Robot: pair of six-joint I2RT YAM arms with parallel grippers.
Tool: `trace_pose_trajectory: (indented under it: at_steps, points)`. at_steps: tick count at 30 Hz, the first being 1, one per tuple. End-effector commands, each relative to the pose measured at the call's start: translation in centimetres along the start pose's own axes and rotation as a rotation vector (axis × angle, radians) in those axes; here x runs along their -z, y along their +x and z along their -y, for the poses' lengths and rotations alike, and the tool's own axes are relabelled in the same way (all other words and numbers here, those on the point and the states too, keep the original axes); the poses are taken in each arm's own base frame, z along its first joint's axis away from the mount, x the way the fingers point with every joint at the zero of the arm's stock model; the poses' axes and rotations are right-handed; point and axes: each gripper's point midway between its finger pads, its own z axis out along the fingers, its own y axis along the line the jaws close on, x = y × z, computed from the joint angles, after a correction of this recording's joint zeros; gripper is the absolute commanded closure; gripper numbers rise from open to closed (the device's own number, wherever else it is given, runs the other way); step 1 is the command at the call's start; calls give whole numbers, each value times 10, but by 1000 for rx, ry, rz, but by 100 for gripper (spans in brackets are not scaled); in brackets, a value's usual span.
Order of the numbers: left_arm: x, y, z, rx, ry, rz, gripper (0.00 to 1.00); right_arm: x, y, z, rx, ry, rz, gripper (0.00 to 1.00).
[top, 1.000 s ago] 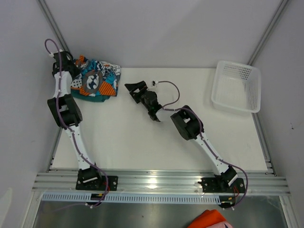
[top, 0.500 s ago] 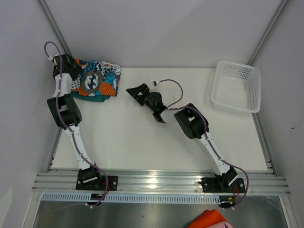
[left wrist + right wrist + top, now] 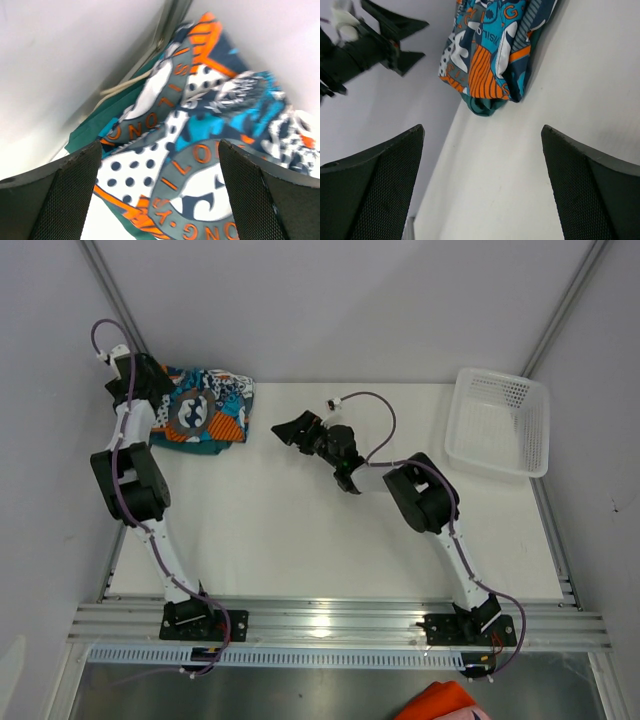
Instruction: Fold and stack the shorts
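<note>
The printed shorts (image 3: 205, 412) lie folded in the table's far left corner, on top of the teal shorts (image 3: 203, 448), whose edge shows along the near side. In the left wrist view the print (image 3: 200, 130) fills the space below my left gripper (image 3: 159, 145), with teal fabric (image 3: 95, 125) and a pale drawstring (image 3: 125, 85) by the wall. My left gripper (image 3: 160, 385) hovers open over the stack's left end, holding nothing. My right gripper (image 3: 293, 430) is open and empty over bare table right of the stack (image 3: 495, 45).
A white mesh basket (image 3: 498, 422) stands at the far right corner. A plain orange cloth (image 3: 445, 702) lies below the table's near rail. The side wall and a metal frame post (image 3: 167, 30) run close behind the stack.
My left gripper has gone from shut on the stack's left edge to open and has lifted off it. The right gripper has drifted slightly right and away.
</note>
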Motion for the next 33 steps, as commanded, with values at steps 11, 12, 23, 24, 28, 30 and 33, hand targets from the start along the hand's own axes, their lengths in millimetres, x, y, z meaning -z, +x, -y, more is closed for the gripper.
trace_pose_trajectory:
  at_steps: [11, 12, 23, 24, 28, 30, 33]
  points:
    - [110, -59, 79, -128, 58, 216, 1, 63, -40, -54, 353, -13, -89, 0]
    - [114, -47, 81, -115, 67, 177, 1, 72, -52, -67, 369, -11, -81, 1]
    - [225, 19, 98, 2, 361, 109, 1, 186, -95, -77, 621, 220, -75, 0]
    - [233, 21, 98, 34, 377, 112, 1, 200, -91, -66, 623, 259, -100, 0]
    - [272, 84, 91, 46, 446, 78, 1, 249, -112, -82, 697, 309, -43, 0]
    - [284, 106, 90, 3, 450, 98, 1, 274, -115, -66, 714, 395, -25, 0]
    - [306, 152, 86, -13, 472, 83, 1, 304, -126, -76, 718, 412, 48, 1]
